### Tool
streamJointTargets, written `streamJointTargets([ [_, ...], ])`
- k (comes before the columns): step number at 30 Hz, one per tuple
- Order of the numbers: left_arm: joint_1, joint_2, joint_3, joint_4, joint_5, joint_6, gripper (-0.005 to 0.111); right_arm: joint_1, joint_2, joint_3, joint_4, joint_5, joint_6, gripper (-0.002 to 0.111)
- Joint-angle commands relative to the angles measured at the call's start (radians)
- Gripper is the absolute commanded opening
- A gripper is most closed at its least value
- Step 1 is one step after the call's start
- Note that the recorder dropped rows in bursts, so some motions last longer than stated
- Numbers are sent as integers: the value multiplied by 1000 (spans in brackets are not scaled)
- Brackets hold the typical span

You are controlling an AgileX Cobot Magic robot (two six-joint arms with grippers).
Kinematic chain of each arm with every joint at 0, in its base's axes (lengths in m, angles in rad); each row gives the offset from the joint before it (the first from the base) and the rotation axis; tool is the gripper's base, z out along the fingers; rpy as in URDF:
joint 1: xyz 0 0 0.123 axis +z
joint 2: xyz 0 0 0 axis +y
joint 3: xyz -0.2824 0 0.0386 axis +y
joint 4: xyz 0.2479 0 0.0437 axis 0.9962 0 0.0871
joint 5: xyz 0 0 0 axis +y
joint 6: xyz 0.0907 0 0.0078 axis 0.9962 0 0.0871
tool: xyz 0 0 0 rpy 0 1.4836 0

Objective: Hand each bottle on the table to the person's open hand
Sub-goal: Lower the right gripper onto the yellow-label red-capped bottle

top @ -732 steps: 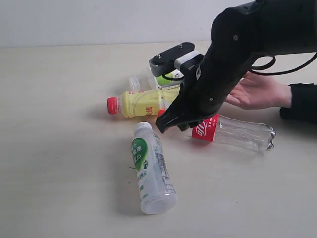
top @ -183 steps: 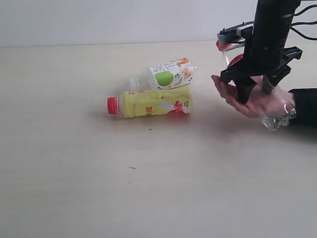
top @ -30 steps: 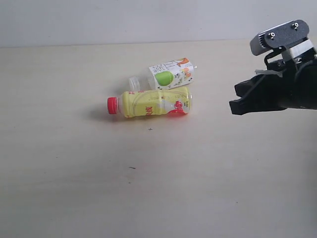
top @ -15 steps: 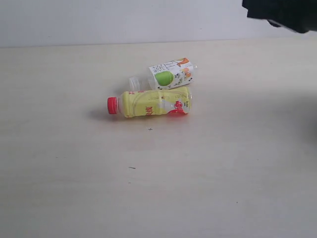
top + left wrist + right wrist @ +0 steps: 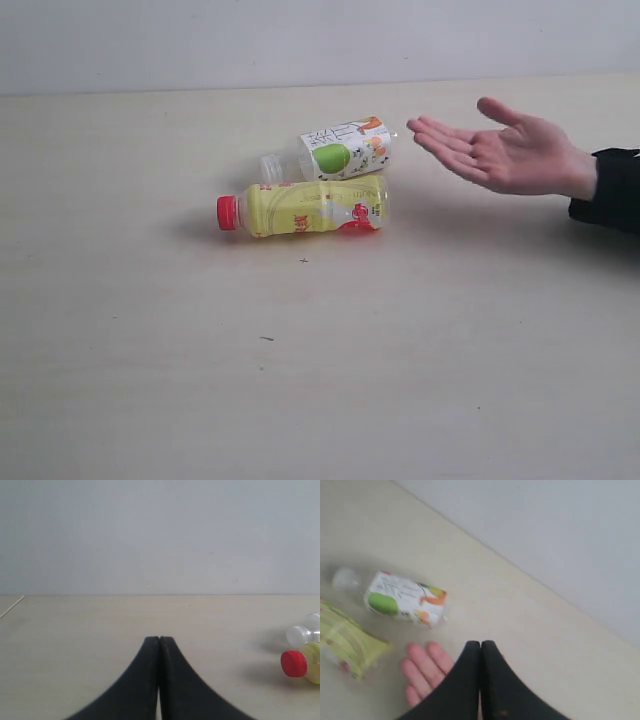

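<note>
Exterior view: yellow bottle (image 5: 305, 208) and apple-label bottle (image 5: 335, 152) lie adjacent; left hand (image 5: 159, 644) and right hand (image 5: 480, 647) clenched, empty.

Yellow bottle (image 5: 305, 208): red cap, lying on its side on the pale beige table (image 5: 300, 400), cap pointing left in the exterior view. Clear bottle (image 5: 335, 153): green-apple label, lying on its side just behind, close to the yellow one. Open hand (image 5: 500, 152): palm up, fingers extended toward the bottles, black cuff.

Resembles a plain lab or test-bench setup, judging by wide pale beige table (image 5: 300, 400) against blank whitish wall (image 5: 200, 40).
</note>
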Motion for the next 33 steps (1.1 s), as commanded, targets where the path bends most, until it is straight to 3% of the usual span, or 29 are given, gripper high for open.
streamJointTargets([
  [1, -4, -6, 3, 2, -2, -1, 2, -5, 97, -108, -242, 208, 148, 0],
  [5, -4, -6, 3, 2, -2, -1, 2, -5, 154, -154, -219, 326, 92, 0],
  [9, -4, -6, 3, 2, -2, -1, 2, -5, 181, -159, -71, 387, -49, 0],
  [14, -4, -6, 3, 2, -2, -1, 2, 130, 208, -159, -59, 392, -104, 0],
  [21, -4, -6, 3, 2, -2, -1, 2, 259, 269, -159, -39, 333, -221, 0],
  [27, -4, -6, 3, 2, -2, -1, 2, 273, 330, -159, 99, 290, -357, 0],
  [33, -4, -6, 3, 2, -2, -1, 2, 273, 411, -159, 101, 162, -427, 4],
])
